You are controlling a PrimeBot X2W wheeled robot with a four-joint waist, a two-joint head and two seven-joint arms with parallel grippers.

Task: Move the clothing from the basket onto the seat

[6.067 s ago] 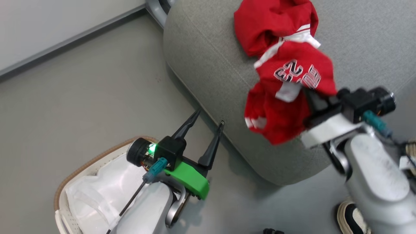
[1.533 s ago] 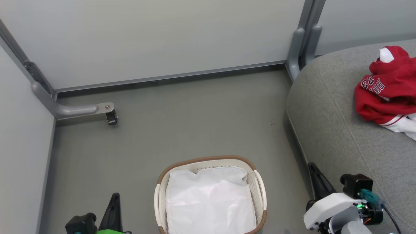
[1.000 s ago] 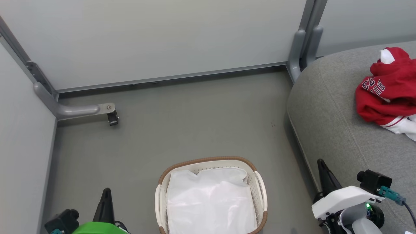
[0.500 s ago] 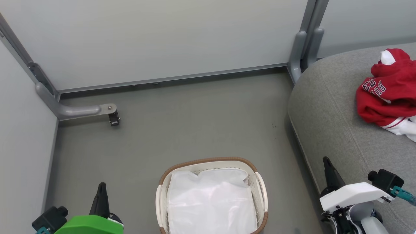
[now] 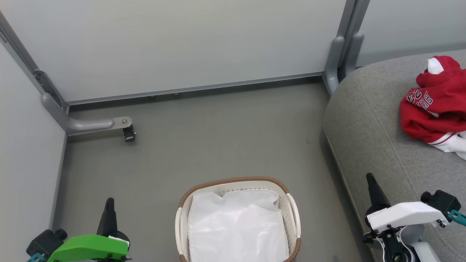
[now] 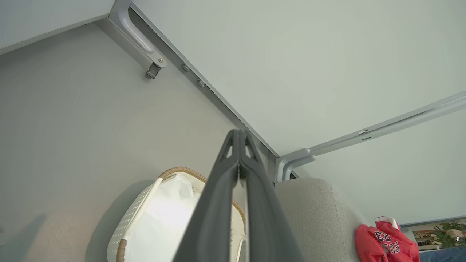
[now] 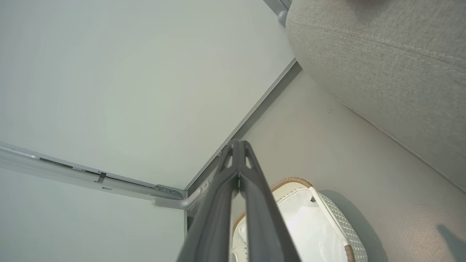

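Head view: clothing on seat, well apart frm both jaws, each pressed together.

The basket stands on the floor with the liner sheet lying in it and the wall behind it. Right of the basket is the seat, and the clothing lies on it, well apart from the basket. The left gripper is left of the basket, the right gripper right of it, near the seat's edge.

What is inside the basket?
Inside the basket lies a crumpled white liner sheet. No red clothes show in it; the clothing sits on the seat. Anything under the sheet is covered, so I cannot tell.
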